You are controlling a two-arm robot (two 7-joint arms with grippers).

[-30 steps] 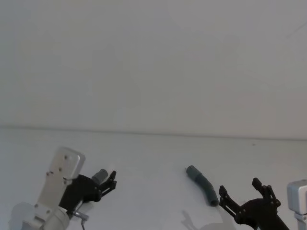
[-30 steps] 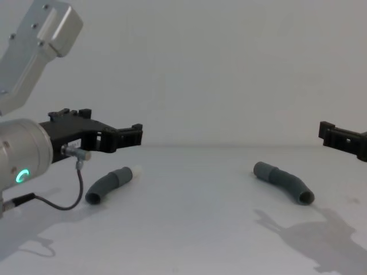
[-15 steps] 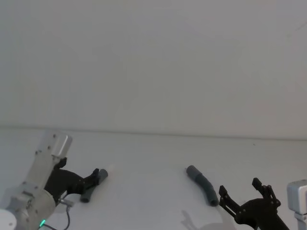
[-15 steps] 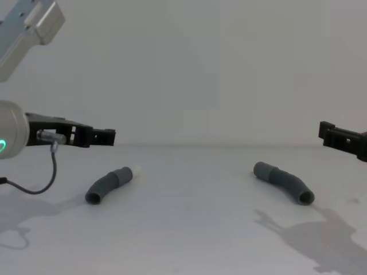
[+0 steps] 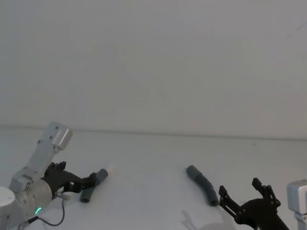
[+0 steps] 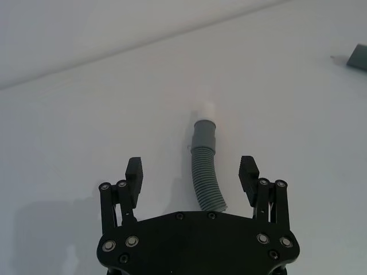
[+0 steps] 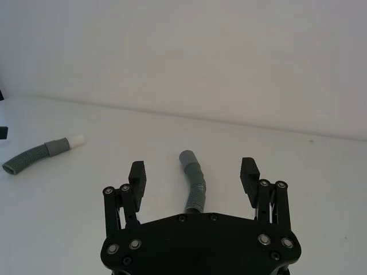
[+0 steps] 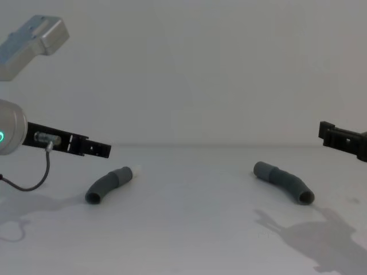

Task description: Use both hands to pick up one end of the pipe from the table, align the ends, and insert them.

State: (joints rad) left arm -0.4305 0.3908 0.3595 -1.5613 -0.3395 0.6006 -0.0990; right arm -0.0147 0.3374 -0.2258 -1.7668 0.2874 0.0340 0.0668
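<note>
The pipe lies in two pieces on the table [image 8: 189, 229]. The shorter dark grey piece [image 8: 109, 184] with a white tip [image 8: 137, 169] is on the left. My left gripper [image 8: 103, 150] hovers open just above it, and the piece [image 6: 202, 143] runs between the spread fingers in the left wrist view. The longer bent piece [image 8: 284, 180] lies on the right. My right gripper [image 5: 240, 187] stays open, nearer to me than that piece [image 5: 201, 184] and above the table. The long piece [image 7: 194, 177] points away between its fingers.
A plain pale wall rises behind the table's far edge [image 5: 153, 135]. A thin cable [image 8: 34, 180] hangs from my left wrist. Bare table surface [image 5: 148, 191] separates the two pieces.
My left gripper has swung lower and back toward the left, ending tilted downward over the shorter piece. The right gripper and both pipe pieces have stayed still.
</note>
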